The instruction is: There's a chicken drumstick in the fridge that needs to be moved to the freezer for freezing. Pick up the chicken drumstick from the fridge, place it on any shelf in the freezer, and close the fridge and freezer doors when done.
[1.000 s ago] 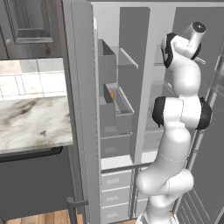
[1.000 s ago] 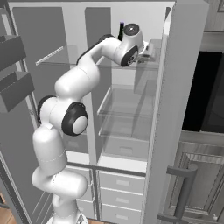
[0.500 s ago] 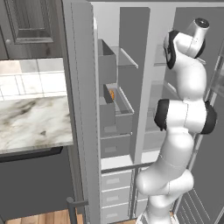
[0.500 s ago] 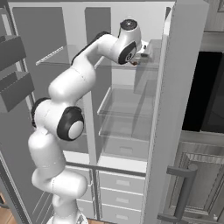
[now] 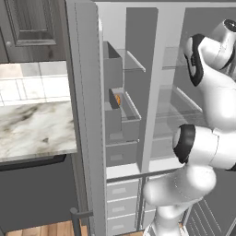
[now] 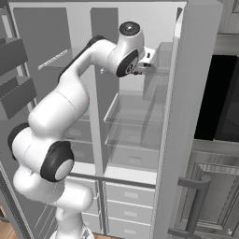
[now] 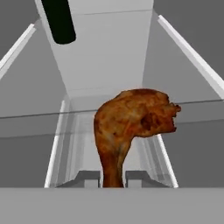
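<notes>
From the left base camera I see the arm (image 5: 207,138) rising at the right and reaching up into the fridge (image 5: 184,92), its wrist near the top right corner. The freezer (image 5: 133,92) stands left of the grey divider, its door (image 5: 87,129) swung out toward me; an orange food item (image 5: 118,99) sits in a bin on that door.

From the right base camera the wrist sits above the upper clear shelf (image 6: 135,109), nearer its left side, with the gripper (image 6: 140,71) hidden behind the hand.

Through the hand camera the chicken drumstick (image 7: 131,127) fills the middle, its bone end pinched between the fingertips (image 7: 89,177), its meaty end up, hanging clear of the glass below.
</notes>
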### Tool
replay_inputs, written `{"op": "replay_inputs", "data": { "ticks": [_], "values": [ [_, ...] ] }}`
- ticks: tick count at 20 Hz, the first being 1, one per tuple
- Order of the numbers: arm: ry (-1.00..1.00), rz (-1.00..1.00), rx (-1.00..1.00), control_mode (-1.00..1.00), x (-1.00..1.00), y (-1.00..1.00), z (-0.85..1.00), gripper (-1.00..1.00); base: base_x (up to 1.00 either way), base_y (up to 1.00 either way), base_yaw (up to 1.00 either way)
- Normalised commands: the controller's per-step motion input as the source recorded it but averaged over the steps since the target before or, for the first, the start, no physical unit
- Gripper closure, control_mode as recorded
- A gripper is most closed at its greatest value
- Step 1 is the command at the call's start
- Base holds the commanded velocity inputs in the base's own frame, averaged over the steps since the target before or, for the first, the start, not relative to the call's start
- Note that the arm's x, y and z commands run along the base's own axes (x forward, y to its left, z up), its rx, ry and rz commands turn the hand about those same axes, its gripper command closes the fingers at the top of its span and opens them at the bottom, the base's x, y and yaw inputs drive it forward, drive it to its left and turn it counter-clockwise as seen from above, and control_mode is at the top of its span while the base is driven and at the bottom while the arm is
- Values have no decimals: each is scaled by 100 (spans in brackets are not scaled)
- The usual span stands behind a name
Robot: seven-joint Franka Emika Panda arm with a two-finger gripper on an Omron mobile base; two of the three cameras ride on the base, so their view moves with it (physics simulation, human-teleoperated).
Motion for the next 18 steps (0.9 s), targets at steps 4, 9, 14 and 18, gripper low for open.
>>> {"op": "replay_inputs", "data": {
  "ticks": [4,9,14,18],
  "values": [
    [17,0,-11,-100,-93,76,25,100,0,0,0],
    [24,0,-7,-100,-100,57,35,100,0,0,0],
    [9,1,12,-100,-100,55,21,100,0,0,0],
    [-8,13,5,-100,-60,66,11,100,0,0,0]
  ]
}}
